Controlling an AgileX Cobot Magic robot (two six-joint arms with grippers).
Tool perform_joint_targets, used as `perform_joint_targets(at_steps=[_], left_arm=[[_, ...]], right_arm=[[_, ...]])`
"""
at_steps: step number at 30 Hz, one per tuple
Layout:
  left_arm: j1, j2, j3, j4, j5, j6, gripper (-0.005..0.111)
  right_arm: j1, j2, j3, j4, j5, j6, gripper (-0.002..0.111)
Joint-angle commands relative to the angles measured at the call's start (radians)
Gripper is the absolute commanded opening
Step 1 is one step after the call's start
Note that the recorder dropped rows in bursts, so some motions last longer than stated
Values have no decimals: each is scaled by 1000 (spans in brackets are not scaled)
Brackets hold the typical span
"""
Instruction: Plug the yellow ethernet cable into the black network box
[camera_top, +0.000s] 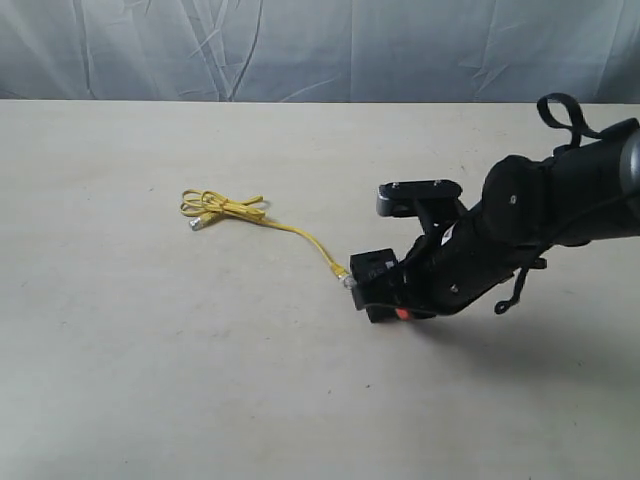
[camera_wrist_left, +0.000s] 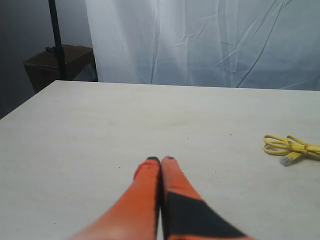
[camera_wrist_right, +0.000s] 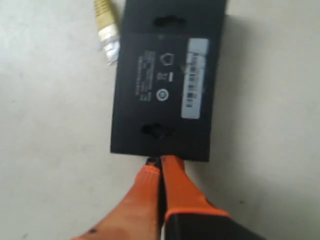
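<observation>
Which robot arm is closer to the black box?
Right. The right fingers meet the edge of the black network box; the left fingers hang over bare table, the box absent from their view.

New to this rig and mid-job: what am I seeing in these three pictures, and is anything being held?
This is a two-armed robot working at a table. The wide picture comes from a camera off the arms; only the right arm shows there. The other two come from cameras on the wrists. On the table lie the yellow ethernet cable, partly bundled, and the black network box. The cable's plug lies beside the box, seemingly not plugged in. The left claw is shut and empty. The right claw is also shut, tips at the box's edge, gripping nothing.
</observation>
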Motion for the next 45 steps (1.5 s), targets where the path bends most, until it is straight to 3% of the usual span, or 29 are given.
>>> perform_joint_targets(at_steps=[1,11,16,27,45], left_arm=[[0,-5,4,1,-7,-3,0],[0,-5,4,1,-7,-3,0],[0,-5,4,1,-7,-3,0],[0,-5,4,1,-7,-3,0],[0,-5,4,5,-7,-3,0]], right_arm=[[-63,1,-7,-38,-44,-4,-1],[-84,-27,-7,-30,17,-13,-1],[-36,-69,-7,3,50,-51,-1],[106,69,-99,93,-56,-61,-1],[103,192,-176,100,-270,-58,-1]])
